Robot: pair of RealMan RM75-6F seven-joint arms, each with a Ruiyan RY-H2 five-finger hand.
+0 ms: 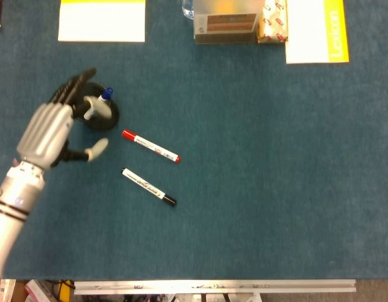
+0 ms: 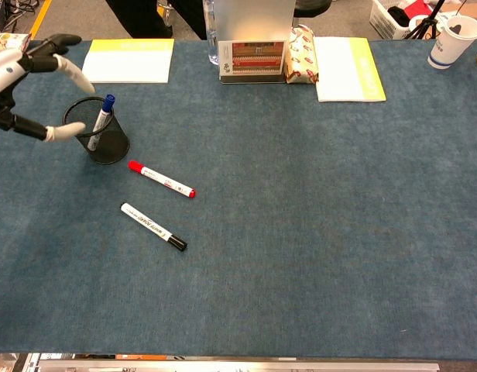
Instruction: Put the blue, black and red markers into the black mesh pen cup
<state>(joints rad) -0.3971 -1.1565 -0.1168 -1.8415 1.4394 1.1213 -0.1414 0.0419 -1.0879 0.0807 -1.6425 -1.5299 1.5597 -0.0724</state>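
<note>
One marker stowed, two left on the bench

The blue marker (image 2: 103, 113) stands tilted in the black mesh pen cup (image 2: 107, 143), its cap above the rim, so that part of the task is judged done. The red marker (image 1: 150, 146) and black marker (image 1: 148, 186) lie flat on the bench (image 1: 276, 176), just right of the cup, well placed for pickup. The left hand (image 1: 50, 131) is seen spread wide beside the cup, empty and touching nothing. The right hand is not seen.
</note>
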